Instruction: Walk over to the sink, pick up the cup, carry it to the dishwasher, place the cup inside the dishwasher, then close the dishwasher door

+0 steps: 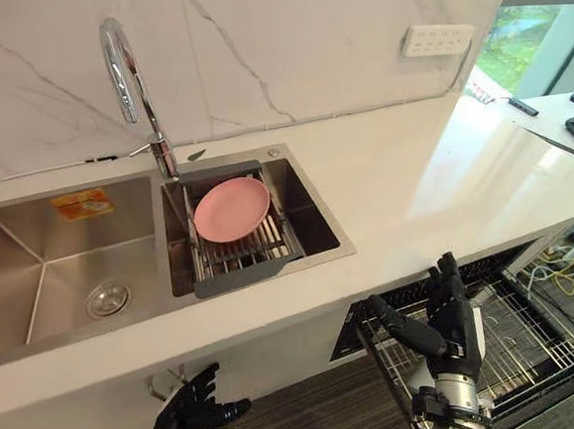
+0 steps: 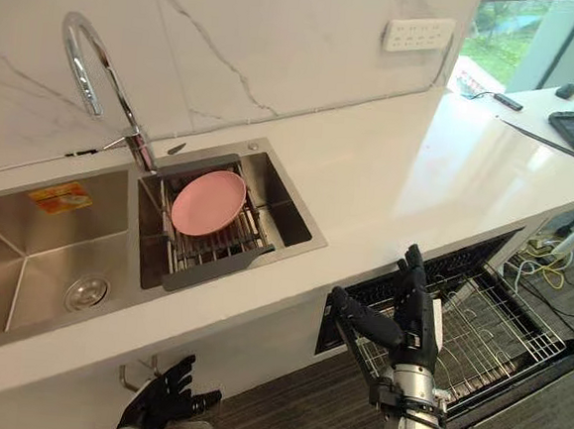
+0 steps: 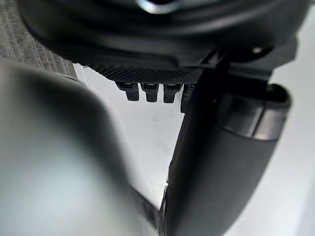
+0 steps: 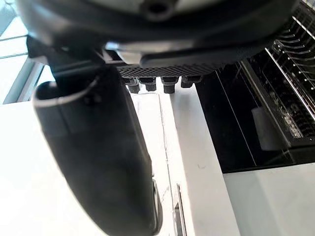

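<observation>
Left hand [image 1: 192,406] is half cut off at the bottom edge, fingers loosely spread, empty. Right hand [image 1: 454,322] stands straight-fingered, empty too, before the open dishwasher [image 1: 496,269], its one wire rack [image 1: 528,338] drawn out and partly cropped. Two-basin sink [image 1: 24,273] carries one pink plate [image 1: 232,209] on one drainer rack [image 1: 249,256].

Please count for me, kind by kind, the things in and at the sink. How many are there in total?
Sink basin: 2
Pink plate: 1
Drain rack: 1
Tap: 1
Total: 5
</observation>
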